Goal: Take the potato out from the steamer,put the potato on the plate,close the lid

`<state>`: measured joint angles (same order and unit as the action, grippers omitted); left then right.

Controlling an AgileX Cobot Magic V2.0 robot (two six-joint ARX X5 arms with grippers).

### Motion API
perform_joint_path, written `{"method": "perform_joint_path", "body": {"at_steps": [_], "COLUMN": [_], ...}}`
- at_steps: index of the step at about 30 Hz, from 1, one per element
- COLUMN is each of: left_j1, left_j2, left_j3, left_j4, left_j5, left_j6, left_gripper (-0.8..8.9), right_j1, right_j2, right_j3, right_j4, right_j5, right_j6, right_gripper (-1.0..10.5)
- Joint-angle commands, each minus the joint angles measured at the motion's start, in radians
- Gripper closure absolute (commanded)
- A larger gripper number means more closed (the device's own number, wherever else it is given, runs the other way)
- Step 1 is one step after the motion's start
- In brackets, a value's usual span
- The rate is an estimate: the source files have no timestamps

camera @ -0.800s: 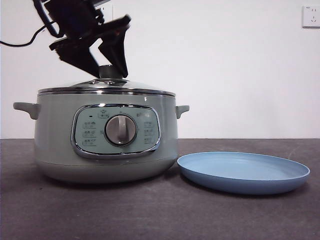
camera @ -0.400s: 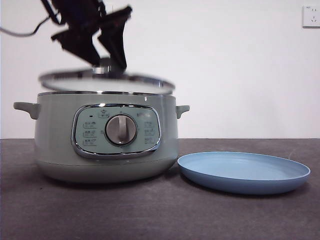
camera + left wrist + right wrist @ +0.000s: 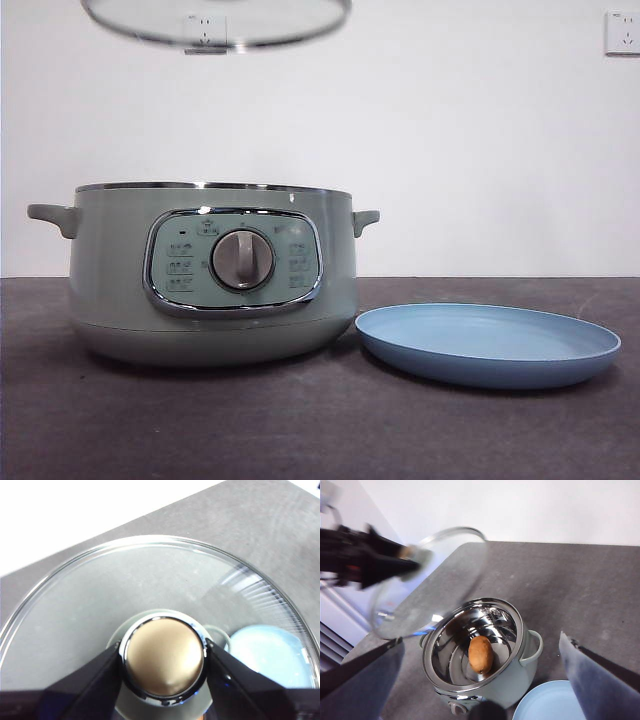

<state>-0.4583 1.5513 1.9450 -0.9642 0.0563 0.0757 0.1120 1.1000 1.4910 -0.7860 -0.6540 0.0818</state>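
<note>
Potato (image 3: 481, 654) lies inside open steamer (image 3: 210, 270), not yet extracted; left gripper (image 3: 163, 660) grasps lid (image 3: 215, 22) by its knob at frame top, right gripper (image 3: 480, 680) spread wide, plate (image 3: 487, 345) bare lower right.

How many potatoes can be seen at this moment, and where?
1. A single potato lies inside the open steamer, on its shiny floor. The plate holds none. Nothing appears hidden elsewhere in the pot.

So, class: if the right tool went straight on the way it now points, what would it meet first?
Probably the table top beyond the open steamer; the right tool is open and aimed more sideways than down, though depth is unclear. The lifted lid sits off to one side.
</note>
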Motion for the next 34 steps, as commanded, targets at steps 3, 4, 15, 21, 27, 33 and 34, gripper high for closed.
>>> {"method": "perform_joint_path", "body": {"at_steps": [3,4,15,21,27,33,34], "left_j1": [0.000,0.000,0.000,0.000,0.000,0.000,0.000], "left_j2": [-0.058,-0.066,-0.227,-0.335,-0.400,-0.402,-0.397], "left_j3": [0.193,0.235,0.443,0.447,0.447,0.445,0.445], "left_j4": [-0.143,-0.185,-0.327,-0.370,-0.375,-0.392,-0.393], "left_j5": [0.043,0.056,-0.159,-0.249,-0.275,-0.275,-0.274], "left_j6": [0.065,0.071,0.117,0.117,0.116,0.116,0.116], "left_gripper": [8.22,8.22,8.22,8.22,8.22,8.22,8.22], "right_j1": [0.069,0.096,0.363,0.494,0.576,0.606,0.610], "right_j2": [0.067,0.092,0.373,0.555,0.740,0.913,0.938], "right_j3": [0.026,0.045,0.354,0.509,0.534,0.534,0.534], "right_j4": [0.021,0.021,-0.018,-0.064,-0.043,-0.054,-0.058], "right_j5": [-0.001,0.001,0.137,0.268,0.349,0.364,0.390], "right_j6": [-0.005,-0.006,-0.079,-0.153,-0.176,-0.177,-0.179], "right_gripper": [3.0,3.0,3.3,3.3,3.3,3.3,3.3]}}
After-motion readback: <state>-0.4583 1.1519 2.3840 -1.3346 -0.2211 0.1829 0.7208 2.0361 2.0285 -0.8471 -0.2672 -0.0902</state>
